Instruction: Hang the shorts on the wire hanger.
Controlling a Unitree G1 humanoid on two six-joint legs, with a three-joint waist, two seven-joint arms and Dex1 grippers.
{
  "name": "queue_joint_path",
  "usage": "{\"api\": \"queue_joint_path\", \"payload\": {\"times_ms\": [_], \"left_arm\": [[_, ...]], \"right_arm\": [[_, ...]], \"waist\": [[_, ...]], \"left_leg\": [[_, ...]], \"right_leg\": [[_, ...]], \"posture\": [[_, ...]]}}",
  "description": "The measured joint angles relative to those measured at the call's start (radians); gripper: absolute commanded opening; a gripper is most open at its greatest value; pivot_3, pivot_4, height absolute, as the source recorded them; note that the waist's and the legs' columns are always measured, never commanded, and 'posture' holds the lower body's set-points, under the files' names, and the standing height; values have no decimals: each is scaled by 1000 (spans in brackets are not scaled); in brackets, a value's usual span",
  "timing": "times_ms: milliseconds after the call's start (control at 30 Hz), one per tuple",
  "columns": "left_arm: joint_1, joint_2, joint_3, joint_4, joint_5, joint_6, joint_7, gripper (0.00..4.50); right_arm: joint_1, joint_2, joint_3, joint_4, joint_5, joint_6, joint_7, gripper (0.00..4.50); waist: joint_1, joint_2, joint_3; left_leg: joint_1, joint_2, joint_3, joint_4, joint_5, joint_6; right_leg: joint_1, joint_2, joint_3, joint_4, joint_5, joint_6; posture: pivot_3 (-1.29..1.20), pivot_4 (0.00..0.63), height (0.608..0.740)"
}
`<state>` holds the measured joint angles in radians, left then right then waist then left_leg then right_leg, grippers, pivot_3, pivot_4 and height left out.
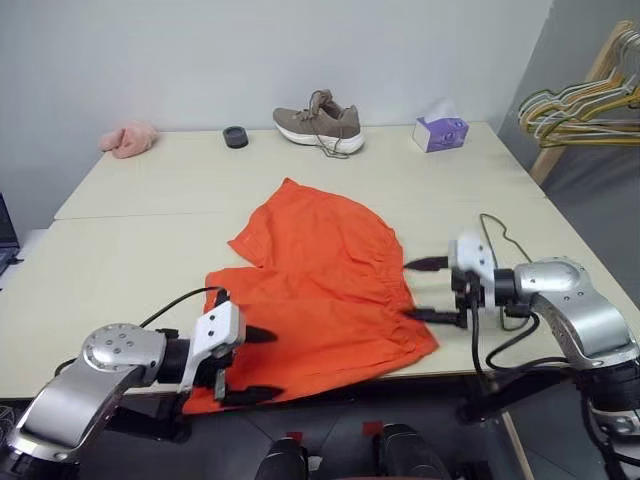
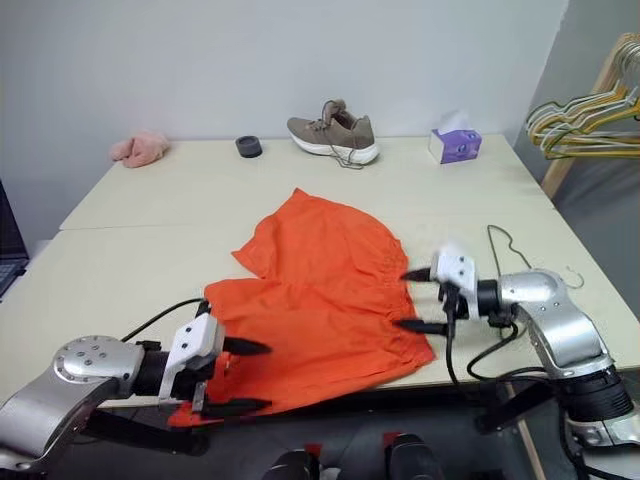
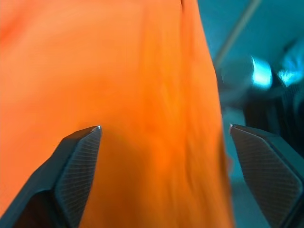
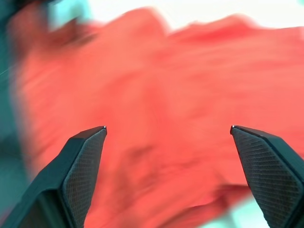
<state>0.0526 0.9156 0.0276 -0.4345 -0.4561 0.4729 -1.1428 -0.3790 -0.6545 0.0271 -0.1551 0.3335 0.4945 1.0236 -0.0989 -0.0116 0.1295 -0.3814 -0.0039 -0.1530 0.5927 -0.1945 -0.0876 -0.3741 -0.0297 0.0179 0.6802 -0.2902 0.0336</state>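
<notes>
The shorts [image 1: 325,290] lie flat on the tabletop [image 1: 130,270], between both released end effectors: left [image 1: 262,365] at the near hem, right [image 1: 428,290] beside the waistband.

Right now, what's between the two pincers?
The shorts, lying flat on the table, span the stretch between the open left pincer and open right pincer, per both eye views.

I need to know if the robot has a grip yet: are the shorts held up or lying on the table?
Lying on the table. The shorts are spread flat, and both claws, left and right, are open at their edges.
</notes>
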Motion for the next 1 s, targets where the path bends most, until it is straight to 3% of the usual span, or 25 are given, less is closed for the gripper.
{"api": "queue_joint_path", "payload": {"times_ms": [200, 400, 633, 900, 1000], "left_arm": [[-142, -126, 2, 13, -14, 4, 108, 4480], [-275, -204, -45, 56, -1, -20, 141, 4480], [-368, -216, -54, 115, -34, -28, 87, 4480], [-435, -215, -63, 193, -1, -69, 79, 4480], [-443, -212, -63, 212, 19, -91, 75, 4500]], "right_arm": [[41, 143, -191, 60, -121, 132, -517, 4500], [59, 167, -267, 161, -237, 192, -793, 4500], [69, 180, -329, 201, -241, 255, -894, 4500], [-25, 166, -327, 344, -224, 303, -871, 4500], [-83, 137, -324, 437, -208, 324, -835, 3891]], "waist": [[12, 0, 0], [7, 0, 0], [-31, 0, -1], [-75, 0, -1], [-77, -2, -2]], "left_leg": [[-1, -1, 1, 0, 0, 0], [0, -1, 5, 0, 0, 0], [2, 0, 11, 0, 0, 0], [4, -1, 23, 3, 0, 1], [5, 0, 23, 3, 0, 1]], "right_leg": [[-1, 0, 1, 0, 1, 1], [-1, 0, 5, 0, 4, 7], [-1, 2, 12, 0, 6, 10], [-2, 2, 24, -1, 10, 16], [-1, 2, 24, -1, 10, 16]], "posture": [[-146, 64, 740], [-166, 62, 740], [-176, 61, 740], [-167, 57, 740], [-165, 58, 740]]}}
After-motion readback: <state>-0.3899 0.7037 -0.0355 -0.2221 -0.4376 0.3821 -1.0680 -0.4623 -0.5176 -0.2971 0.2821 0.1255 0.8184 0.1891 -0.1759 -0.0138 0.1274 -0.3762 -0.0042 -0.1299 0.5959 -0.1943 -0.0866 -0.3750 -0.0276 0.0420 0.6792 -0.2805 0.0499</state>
